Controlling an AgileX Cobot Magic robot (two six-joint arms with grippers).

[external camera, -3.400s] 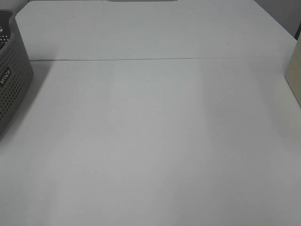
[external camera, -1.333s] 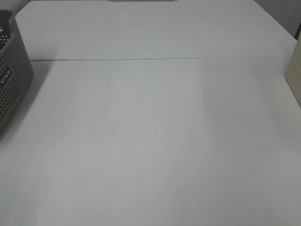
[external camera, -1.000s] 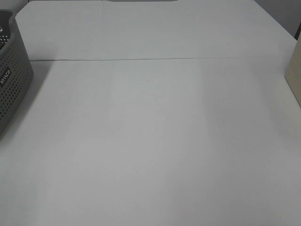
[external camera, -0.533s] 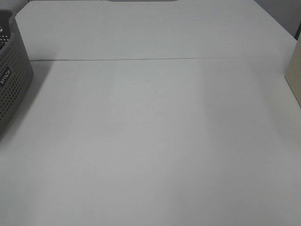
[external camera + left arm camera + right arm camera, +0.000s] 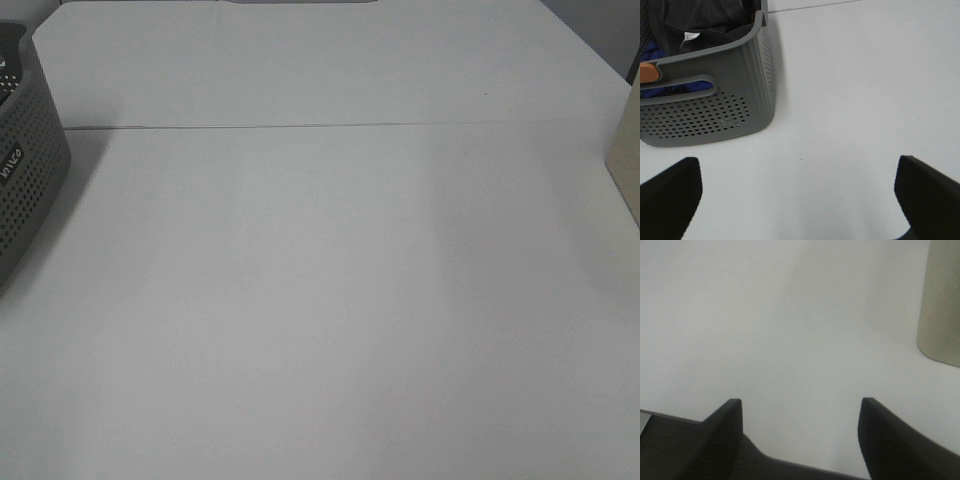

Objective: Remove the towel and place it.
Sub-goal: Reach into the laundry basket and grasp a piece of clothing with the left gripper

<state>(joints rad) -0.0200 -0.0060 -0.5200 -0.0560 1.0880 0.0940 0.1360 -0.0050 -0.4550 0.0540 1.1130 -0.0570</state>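
Still unmoved, grey basket, dark towel inside

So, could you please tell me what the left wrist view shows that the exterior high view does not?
Only the left wrist view: the dark towel with its white tag inside the basket, plus the open left gripper. Only the exterior high view: a beige object at the table's right edge. Both: the gray basket and white table.

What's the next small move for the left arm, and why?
Probably move the open left pincer toward the basket, over its rim: the towel lies bunched inside it, not yet grasped, and the pincer holds nothing.
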